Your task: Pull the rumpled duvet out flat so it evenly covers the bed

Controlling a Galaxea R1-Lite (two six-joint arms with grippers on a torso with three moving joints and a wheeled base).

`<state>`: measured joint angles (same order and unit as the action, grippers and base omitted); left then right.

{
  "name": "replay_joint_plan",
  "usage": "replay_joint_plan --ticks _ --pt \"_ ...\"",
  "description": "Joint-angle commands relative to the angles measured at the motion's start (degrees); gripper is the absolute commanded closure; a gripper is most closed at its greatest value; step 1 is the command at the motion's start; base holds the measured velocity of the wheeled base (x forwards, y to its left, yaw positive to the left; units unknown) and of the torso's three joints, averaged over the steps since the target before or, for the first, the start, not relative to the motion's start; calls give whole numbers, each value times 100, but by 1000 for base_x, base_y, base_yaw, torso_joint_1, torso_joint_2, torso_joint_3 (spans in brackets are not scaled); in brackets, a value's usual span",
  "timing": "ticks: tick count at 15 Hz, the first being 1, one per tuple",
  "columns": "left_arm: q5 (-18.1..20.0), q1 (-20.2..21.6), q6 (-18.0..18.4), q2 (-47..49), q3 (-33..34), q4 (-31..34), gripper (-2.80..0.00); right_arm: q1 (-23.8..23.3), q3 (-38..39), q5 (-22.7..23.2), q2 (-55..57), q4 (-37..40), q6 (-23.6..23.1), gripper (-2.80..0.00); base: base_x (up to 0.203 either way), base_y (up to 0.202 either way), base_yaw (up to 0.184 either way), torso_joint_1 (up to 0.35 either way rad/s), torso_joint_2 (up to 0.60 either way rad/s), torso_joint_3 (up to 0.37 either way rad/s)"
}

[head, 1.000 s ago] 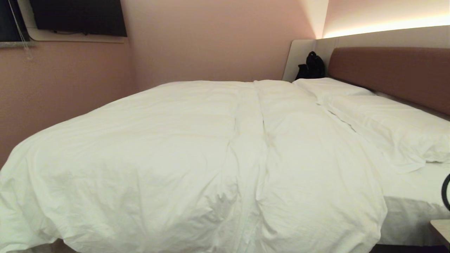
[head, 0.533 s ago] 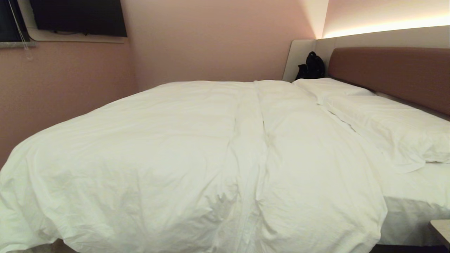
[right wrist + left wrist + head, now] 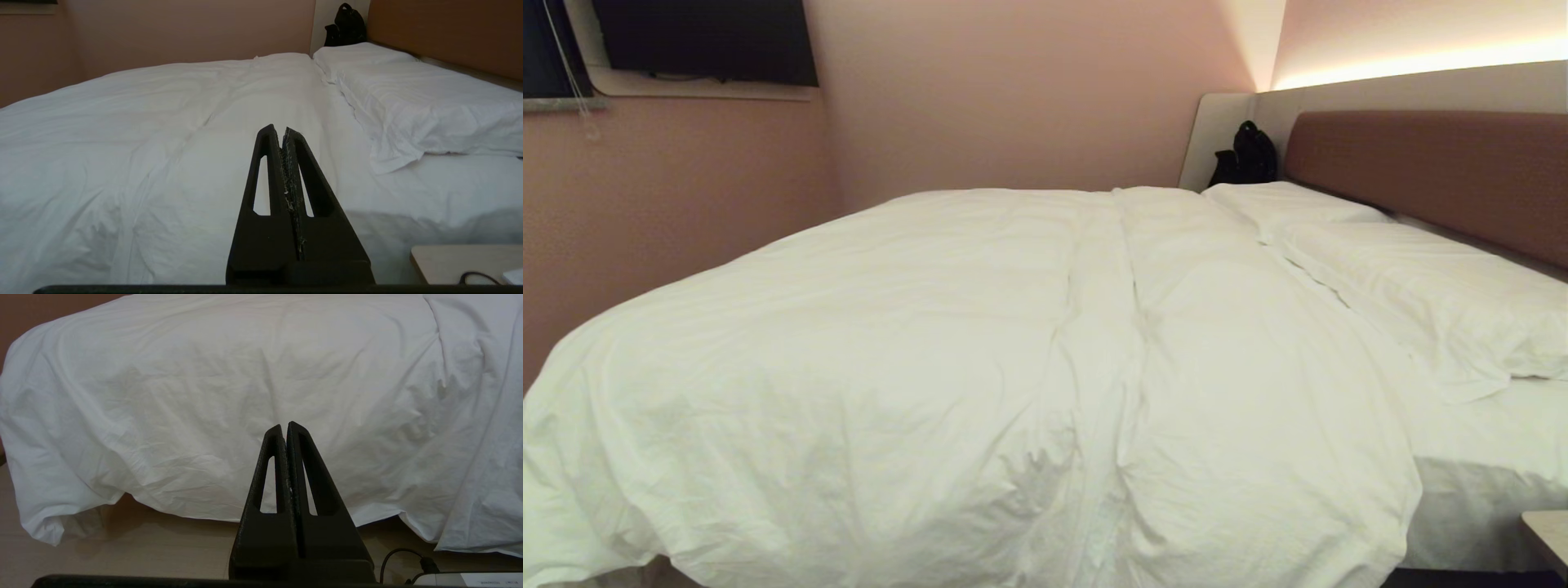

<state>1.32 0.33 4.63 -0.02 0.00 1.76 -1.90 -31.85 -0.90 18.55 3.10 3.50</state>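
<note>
The left gripper point(image 3: 284, 425) points level at the duvet point(image 3: 980, 359) edge hanging over the bed's point(image 3: 1478, 482) near side, jaws together, clear of the cloth. The right gripper point(image 3: 282, 130) points level across the bed above the duvet, jaws together, empty. Neither arm shows in the head view; the duvet's near edge is cut off there.

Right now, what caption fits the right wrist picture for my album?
Shut right gripper points across the white duvet toward two pillows.
</note>
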Motion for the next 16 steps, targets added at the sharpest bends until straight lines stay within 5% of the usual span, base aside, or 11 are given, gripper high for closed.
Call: replay_joint_plan --ticks 1,12,16 --pt "0 2 3 2 0 0 0 70 92 -23 -757 1255 2 0 0 0 0 0 0 0" --pt "0 2 3 2 0 0 0 164 400 -156 -1837 1203 -95 0 0 0 0 0 0 0" --pt "0 2 3 2 0 0 0 164 940 -198 -1837 463 -201 0 0 0 0 0 0 0"
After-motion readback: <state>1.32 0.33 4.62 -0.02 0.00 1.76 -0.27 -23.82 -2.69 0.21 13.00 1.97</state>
